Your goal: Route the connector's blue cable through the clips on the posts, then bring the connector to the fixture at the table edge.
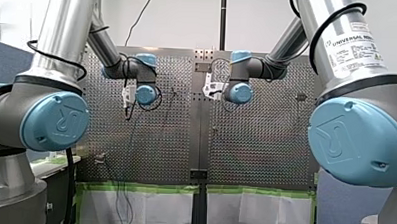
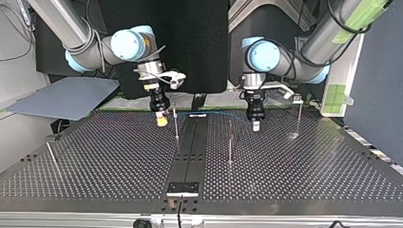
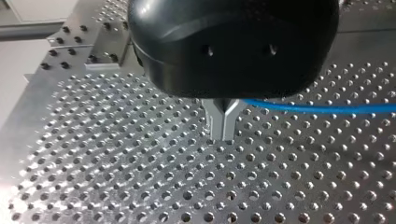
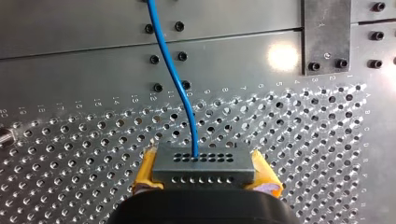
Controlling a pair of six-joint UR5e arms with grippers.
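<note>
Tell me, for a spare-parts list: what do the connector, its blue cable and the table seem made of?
Connector: matte grey block with drilled-looking hole rows, metal or hard plastic. Blue cable: smooth, curving jacket, likely plastic or rubber. Table: bare metal, with glare on its perforated sheet.

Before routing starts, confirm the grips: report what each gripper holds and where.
My right gripper clamps the grey connector by its two ends, between yellow pads. My left gripper looks shut on the blue cable, away from the connector.

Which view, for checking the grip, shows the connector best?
Right wrist view: the connector sits close, clamped between my right tool's yellow pads. Top view: too small to tell. Front and left wrist views: not visible.
</note>
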